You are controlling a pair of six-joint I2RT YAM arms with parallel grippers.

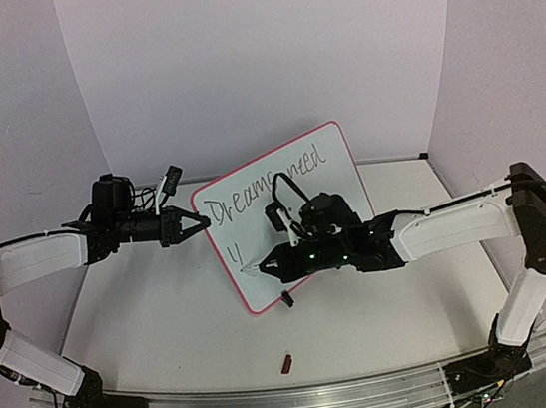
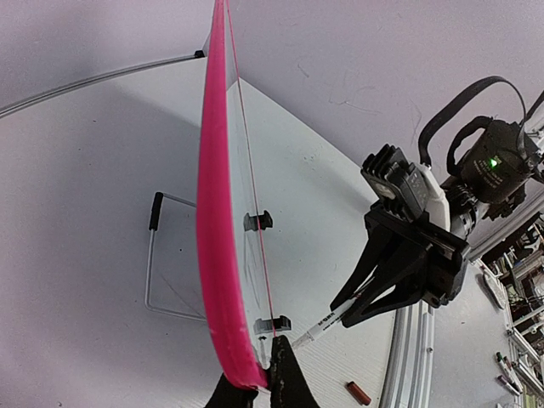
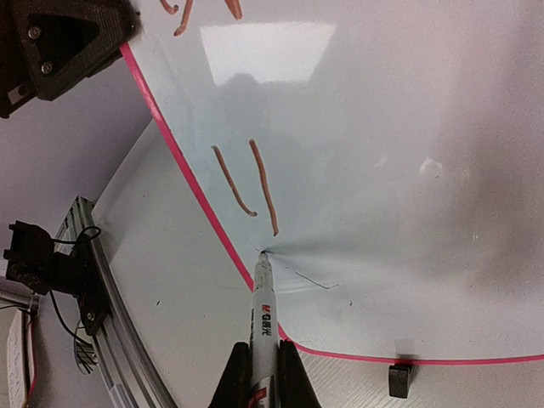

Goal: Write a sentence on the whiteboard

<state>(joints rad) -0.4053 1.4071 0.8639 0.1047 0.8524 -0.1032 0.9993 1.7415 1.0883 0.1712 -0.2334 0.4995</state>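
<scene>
The whiteboard [image 1: 337, 191] stands tilted on the table, pink-framed, with brown handwriting along its top and a "y"-like stroke lower left. My left gripper [image 1: 198, 224] is shut on the board's left edge; in the left wrist view its fingers [image 2: 285, 378] pinch the pink frame [image 2: 217, 255]. My right gripper [image 1: 273, 261] is shut on a white marker [image 3: 264, 310]. The marker's tip touches the whiteboard [image 3: 391, 153] just below the two brown strokes, near the lower left corner. In the left wrist view the marker [image 2: 327, 319] points at the board's face.
A small red-brown marker cap [image 1: 286, 364] lies on the table near the front rail [image 1: 279, 404]. A black clip foot [image 3: 399, 379] sits under the board's lower edge. A wire stand [image 2: 157, 255] props the board from behind. White walls enclose the table.
</scene>
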